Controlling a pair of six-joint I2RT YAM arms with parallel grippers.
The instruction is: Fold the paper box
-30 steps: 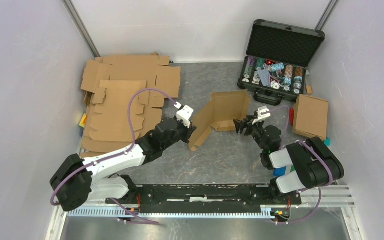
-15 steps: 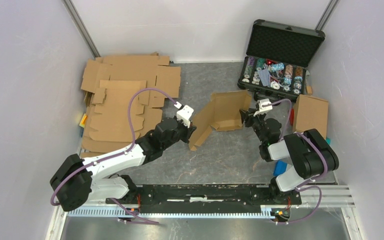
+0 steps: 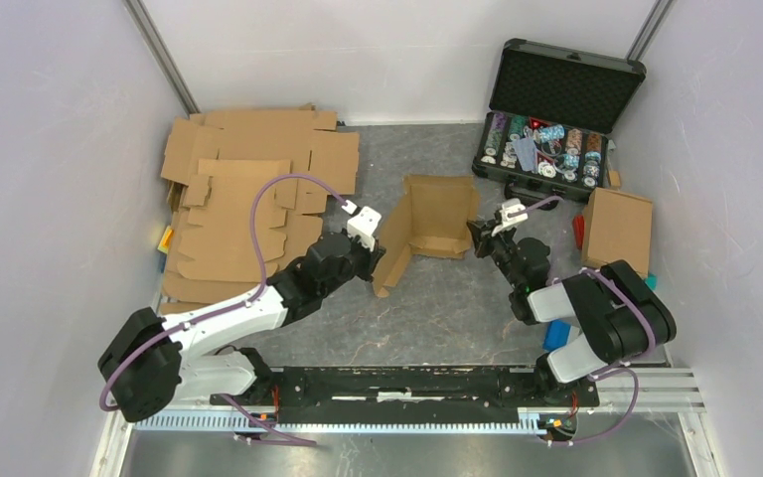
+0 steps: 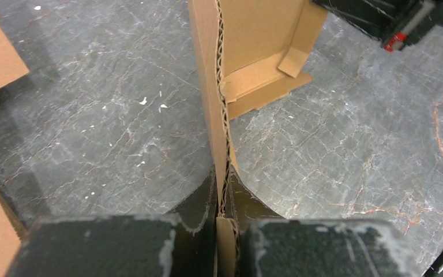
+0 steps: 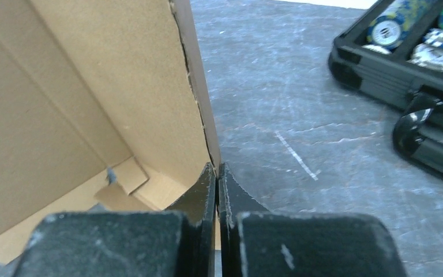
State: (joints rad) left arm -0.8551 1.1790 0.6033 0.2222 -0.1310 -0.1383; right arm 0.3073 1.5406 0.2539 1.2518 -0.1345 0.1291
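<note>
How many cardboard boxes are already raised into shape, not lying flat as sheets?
2. The half-folded box stands open in the middle. The closed box sits at the right, near the black case. The flat-sheet pile at the left could hide more.

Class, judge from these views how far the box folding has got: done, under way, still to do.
Done: the paper box is off the flat stack, with its walls partly raised. In hand: the left gripper pinches the left wall. The right gripper, jaws shut, meets the right wall's edge. Left: the remaining walls and flaps, not yet folded.
</note>
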